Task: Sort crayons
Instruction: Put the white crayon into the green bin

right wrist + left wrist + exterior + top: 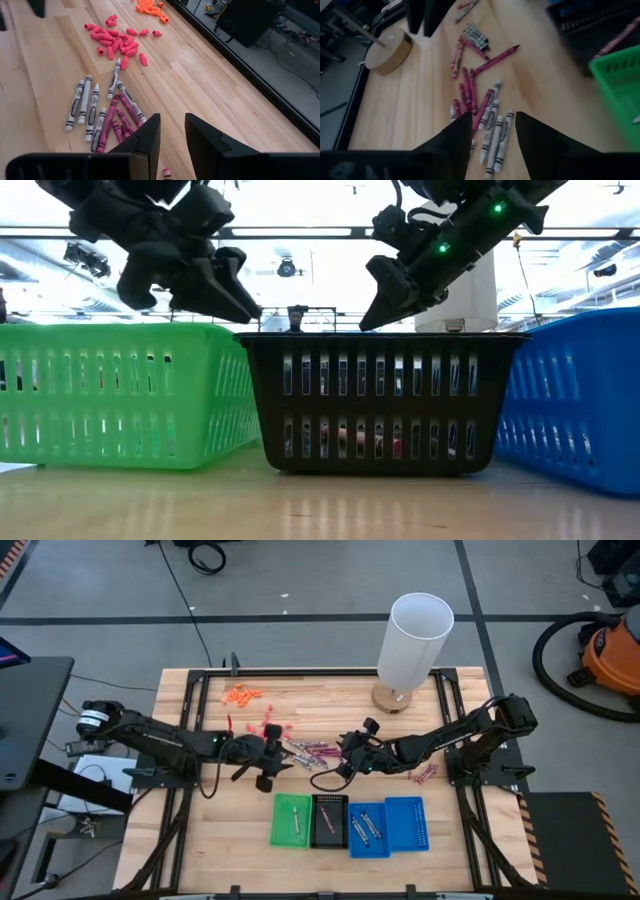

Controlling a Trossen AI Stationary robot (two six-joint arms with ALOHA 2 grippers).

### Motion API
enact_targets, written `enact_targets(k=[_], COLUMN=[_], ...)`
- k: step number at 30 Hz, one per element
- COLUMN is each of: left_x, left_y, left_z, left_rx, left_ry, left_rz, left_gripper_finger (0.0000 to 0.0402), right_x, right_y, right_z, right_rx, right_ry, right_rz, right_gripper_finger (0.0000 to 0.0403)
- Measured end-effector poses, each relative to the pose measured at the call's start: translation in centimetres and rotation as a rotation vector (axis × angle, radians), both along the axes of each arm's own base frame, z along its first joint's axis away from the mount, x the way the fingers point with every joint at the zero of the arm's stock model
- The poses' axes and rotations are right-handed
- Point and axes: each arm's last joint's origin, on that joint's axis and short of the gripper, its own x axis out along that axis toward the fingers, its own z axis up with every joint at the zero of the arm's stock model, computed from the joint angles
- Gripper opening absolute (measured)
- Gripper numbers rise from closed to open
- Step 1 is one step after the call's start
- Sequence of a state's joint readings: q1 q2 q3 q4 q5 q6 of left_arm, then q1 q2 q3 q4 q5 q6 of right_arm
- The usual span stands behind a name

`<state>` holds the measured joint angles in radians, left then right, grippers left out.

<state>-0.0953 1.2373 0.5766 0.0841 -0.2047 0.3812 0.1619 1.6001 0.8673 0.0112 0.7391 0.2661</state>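
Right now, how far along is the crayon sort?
Done: a few crayons already lie in the green tray, the black tray and the nearer blue tray.
In hand: nothing. The left end effector is open, and the right end effector grips no crayon; both hang above the loose pile.
Left: most of the job. A pile of grey and maroon crayons remains on the table.

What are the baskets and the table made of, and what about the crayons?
The green basket, the black basket and the blue basket look like moulded plastic, smooth with slotted walls. The table looks like pale wood with visible grain and plank seams. The crayons are probably wax in printed paper wrappers.
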Motion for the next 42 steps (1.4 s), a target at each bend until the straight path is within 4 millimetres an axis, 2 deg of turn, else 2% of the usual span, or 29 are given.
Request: enact_targets(k=[11,16,21,29,42], left_x=[0.2,0.4,1.2,2.1,2.9], left_y=[1.5,2.2,3.1,4.3,7.1], left_z=[-0.1,-0.3,-0.8,-1.4,-4.2], left_rx=[-0.038,-0.038,-0.055,-0.033,-0.108], left_ry=[-0.003,-0.003,-0.029,-0.067,-0.006], left_rz=[0.019,0.043,0.041,0.066,0.065], left_gripper_finger=[0.0162,0.0162,0.0162,0.0162,0.0162], right_x=[-0.2,-1.1,-1.5,-1.6,-1.8], right_y=[0.1,0.2,0.5,0.6,0.6], right_z=[-0.1,0.8,1.5,1.5,1.4], right_rx=[-0.002,-0.015,-0.033,-0.036,-0.038], right_ry=[0.026,0.033,0.012,0.022,0.041], right_rz=[0.001,-0.026,-0.036,-0.032,-0.034], right_gripper_finger=[0.0098,0.0098,0.0098,0.0098,0.0098])
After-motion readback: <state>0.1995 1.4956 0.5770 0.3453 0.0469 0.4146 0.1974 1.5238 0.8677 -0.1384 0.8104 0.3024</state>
